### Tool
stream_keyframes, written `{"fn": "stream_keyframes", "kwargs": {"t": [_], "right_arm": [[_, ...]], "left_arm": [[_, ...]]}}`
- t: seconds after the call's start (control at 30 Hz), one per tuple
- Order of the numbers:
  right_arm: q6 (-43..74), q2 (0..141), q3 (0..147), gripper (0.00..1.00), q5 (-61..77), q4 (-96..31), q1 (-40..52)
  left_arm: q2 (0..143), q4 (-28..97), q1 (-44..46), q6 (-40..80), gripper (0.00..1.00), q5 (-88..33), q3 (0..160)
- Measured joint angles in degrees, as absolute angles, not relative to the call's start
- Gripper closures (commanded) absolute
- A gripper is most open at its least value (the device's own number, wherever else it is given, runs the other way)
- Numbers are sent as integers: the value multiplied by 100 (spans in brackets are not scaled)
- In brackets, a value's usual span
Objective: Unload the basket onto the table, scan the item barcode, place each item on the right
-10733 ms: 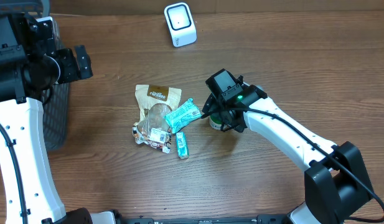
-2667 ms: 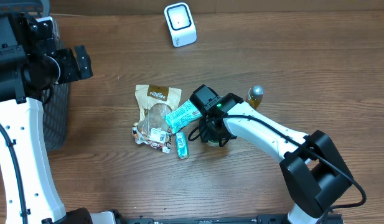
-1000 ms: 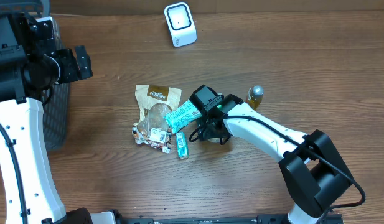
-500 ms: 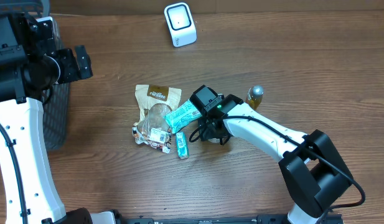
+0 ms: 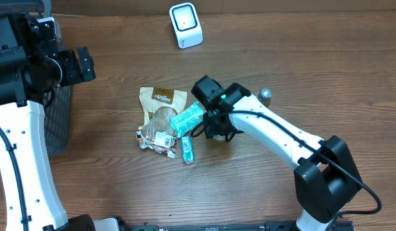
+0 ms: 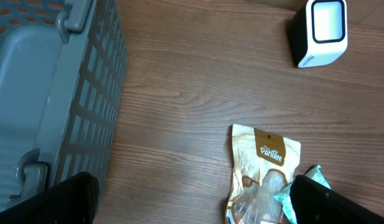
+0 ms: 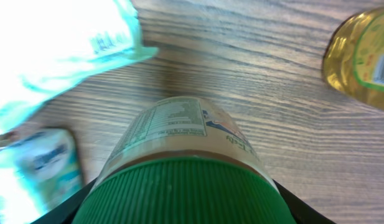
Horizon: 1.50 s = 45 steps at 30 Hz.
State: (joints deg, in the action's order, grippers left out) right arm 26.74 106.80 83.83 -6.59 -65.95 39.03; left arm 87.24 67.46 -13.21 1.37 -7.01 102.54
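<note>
While the right gripper [image 5: 217, 126] sat astride the green-lidded jar [image 7: 179, 134] — jaws flanking its cap, clamped or not I could not tell — the jar's long axis ran straight out from the wrist, just beside the teal packet [image 5: 188, 119].

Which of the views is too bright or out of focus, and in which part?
Right wrist: the teal packet is blown out almost to white, and the green cap near the lens is blurred. Overhead: evenly lit and sharp, also on the scanner. Left wrist: sharp, and the mesh of the basket is clear.
</note>
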Motion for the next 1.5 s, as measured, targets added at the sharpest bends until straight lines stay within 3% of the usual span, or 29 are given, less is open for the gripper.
{"fn": "stream_keyframes", "kwargs": {"t": [0.57, 0.83, 1.13, 1.5], "right_arm": [[2604, 10680, 9605, 37, 834, -7461, 3822], [2519, 10680, 9675, 40, 2735, -7741, 2808], [2539, 10680, 9677, 29, 4574, -7813, 2171], [3177, 10680, 9677, 36, 5387, -7797, 2178]], "left_arm": [[8724, 6746, -1321, 137, 0, -701, 10254], [8724, 6746, -1321, 137, 0, -701, 10254], [8724, 6746, -1321, 137, 0, -701, 10254], [8724, 6746, -1321, 137, 0, -701, 10254]]}}
